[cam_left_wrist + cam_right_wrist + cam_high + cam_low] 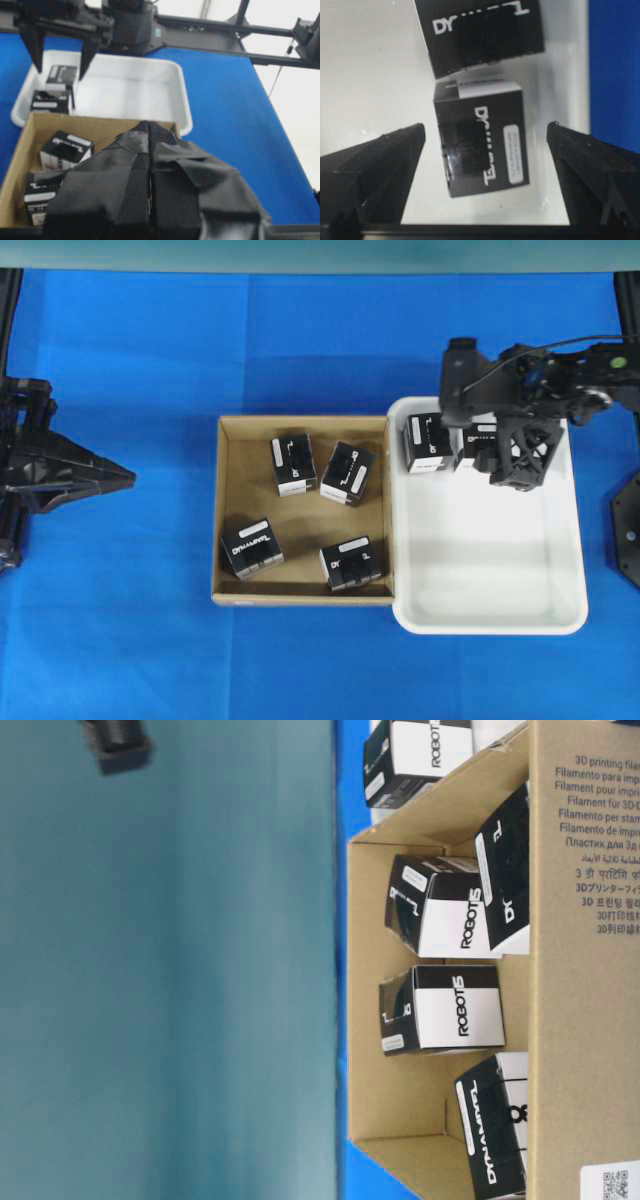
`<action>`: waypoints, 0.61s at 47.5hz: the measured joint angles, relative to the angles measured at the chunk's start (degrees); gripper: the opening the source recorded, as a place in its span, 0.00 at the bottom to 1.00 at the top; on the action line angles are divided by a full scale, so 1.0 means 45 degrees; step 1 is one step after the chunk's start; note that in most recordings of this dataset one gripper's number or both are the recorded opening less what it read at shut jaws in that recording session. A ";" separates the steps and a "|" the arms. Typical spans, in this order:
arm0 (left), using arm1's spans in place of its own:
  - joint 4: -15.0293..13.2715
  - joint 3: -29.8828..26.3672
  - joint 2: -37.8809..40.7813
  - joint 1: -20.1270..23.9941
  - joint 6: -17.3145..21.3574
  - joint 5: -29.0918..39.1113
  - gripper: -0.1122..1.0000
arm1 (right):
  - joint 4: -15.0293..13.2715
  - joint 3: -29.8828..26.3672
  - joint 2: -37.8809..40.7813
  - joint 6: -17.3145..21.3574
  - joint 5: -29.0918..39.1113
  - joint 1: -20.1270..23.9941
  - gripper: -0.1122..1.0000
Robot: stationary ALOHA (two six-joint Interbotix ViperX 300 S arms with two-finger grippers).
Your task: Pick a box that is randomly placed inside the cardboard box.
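The cardboard box [300, 423] sits mid-table and holds several small black boxes with white labels, such as one box [293, 463] and another [348, 473]. My right gripper [490, 445] hovers over the middle of the far side of the white tray [490, 625]. It is open, and its fingers [395, 155] stand clear on both sides of a black box [480, 145] lying on the tray floor. A second black box [480, 35] lies just left of it. My left gripper [128, 478] is shut and empty, left of the cardboard box.
The white tray touches the cardboard box's right wall [388, 510]. Blue cloth [150, 640] covers the table all round. In the left wrist view the right gripper [61, 55] hangs above the two tray boxes [55, 90].
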 measured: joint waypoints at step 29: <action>0.0000 0.0000 -0.0117 -0.0078 -0.0098 0.0000 0.04 | 0.0020 0.1777 -0.6152 0.2773 -0.4609 0.2363 0.97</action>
